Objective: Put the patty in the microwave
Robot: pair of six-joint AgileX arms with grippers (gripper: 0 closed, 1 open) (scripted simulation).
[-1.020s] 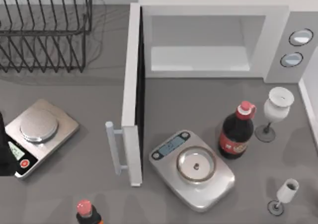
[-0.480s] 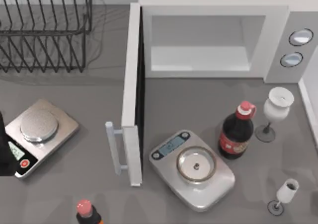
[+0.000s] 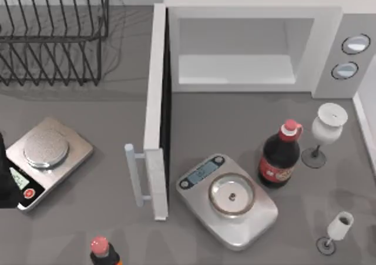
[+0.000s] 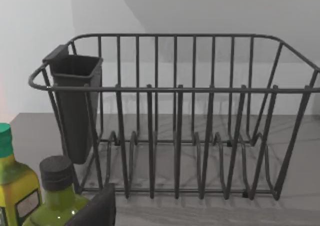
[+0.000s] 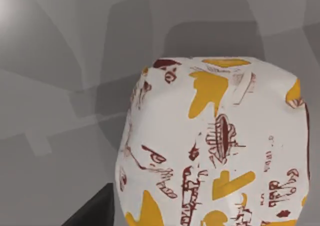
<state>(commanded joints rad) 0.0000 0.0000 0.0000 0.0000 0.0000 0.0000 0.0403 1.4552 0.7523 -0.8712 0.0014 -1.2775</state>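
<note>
Right wrist view: wrapped patty (image 5: 215, 146), white paper with red and yellow print, close under the camera above grey bench; right jaw state can't tell. Left arm (image 3: 6, 180) parked at bench's left edge by a scale (image 3: 47, 159); jaws can't tell. Microwave (image 3: 252, 47) at far edge, door (image 3: 155, 112) swung open, cavity bare.

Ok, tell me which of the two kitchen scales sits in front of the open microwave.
The scale with the round ringed pan, just right of the microwave door's free end. The other scale sits far left, below the dish rack.
</note>
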